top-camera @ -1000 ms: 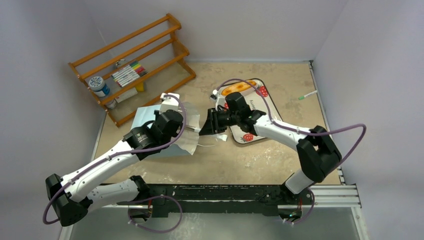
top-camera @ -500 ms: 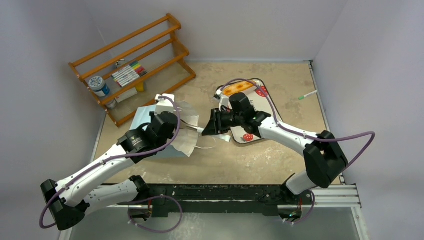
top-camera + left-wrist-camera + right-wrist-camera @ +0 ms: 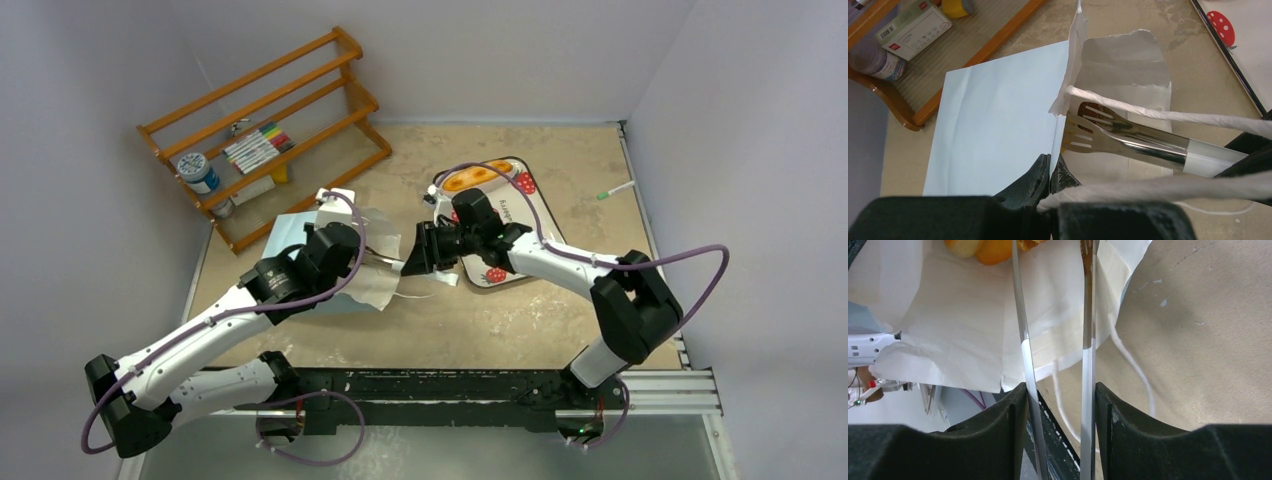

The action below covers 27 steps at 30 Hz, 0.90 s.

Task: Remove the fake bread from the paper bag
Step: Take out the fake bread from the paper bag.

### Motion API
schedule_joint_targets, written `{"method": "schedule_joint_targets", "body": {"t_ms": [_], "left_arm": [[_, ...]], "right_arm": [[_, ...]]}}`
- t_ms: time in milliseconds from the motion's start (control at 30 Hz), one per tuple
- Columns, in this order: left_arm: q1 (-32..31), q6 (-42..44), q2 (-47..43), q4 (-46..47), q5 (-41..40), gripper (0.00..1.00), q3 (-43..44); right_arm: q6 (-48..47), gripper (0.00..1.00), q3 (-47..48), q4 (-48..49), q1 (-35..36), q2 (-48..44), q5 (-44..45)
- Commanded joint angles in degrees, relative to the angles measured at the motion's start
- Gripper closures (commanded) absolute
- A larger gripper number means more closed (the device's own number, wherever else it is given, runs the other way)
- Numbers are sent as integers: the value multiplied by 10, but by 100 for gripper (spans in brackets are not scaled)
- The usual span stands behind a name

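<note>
top view: the paper bag (image 3: pixel 372 285) lies on its side on the desk (image 3: pixel 560 320), with its mouth turned toward the strawberry-print tray (image 3: pixel 530 215). the left tool (image 3: pixel 345 258) sits over the bag's mouth end, clamped on the paper. the right tool (image 3: pixel 418 252) faces the mouth from just outside it, gripping metal tongs (image 3: pixel 395 263) whose tips reach into the bag. a golden loaf (image 3: pixel 470 179) rests on the tray's far end, well apart from the bag. a wooden rack (image 3: pixel 265 120) stands behind the bag, and a green pen (image 3: pixel 617 190) lies on the far side of the tray from it. compared with half a second earlier, the right arm's elbow has swung back toward the bag, while the bag and the left tool sit much as they did. the print on the tray is too small to read.

left wrist view: the left tool's fingers (image 3: pixel 1035 177) are pressed together on the bag's wall at the mouth edge. the tongs enter the mouth between two white cord handles (image 3: pixel 1158 116), and something brown shows through the slots of one tip. a box (image 3: pixel 913 22) on the rack behind the bag carries a red mark, but its lettering is unreadable.

right wrist view: the right tool's pads (image 3: pixel 1015 415) bear on the tongs' two arms, which stand apart and run into the bag's white inside. the fake bread (image 3: pixel 992 251), an orange roll beside a paler piece, lies deep in the bag beside the arms' far end, well away from the tool.
</note>
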Motion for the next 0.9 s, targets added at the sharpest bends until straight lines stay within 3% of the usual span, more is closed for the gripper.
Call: {"method": "schedule_joint_targets", "body": {"t_ms": [0, 333, 500, 700, 867], "left_arm": [[-1, 10, 4, 3, 6, 100, 26], [-1, 11, 8, -1, 15, 100, 23], [-1, 8, 10, 6, 21, 100, 14], [-1, 8, 9, 9, 17, 100, 13], [-1, 6, 3, 7, 8, 100, 13]], "right_arm": [[-6, 49, 32, 42, -2, 12, -30], [0, 49, 75, 60, -1, 49, -42], [-2, 55, 87, 55, 0, 54, -45], [-7, 98, 83, 44, 0, 52, -47], [-12, 100, 75, 33, 0, 31, -39]]}}
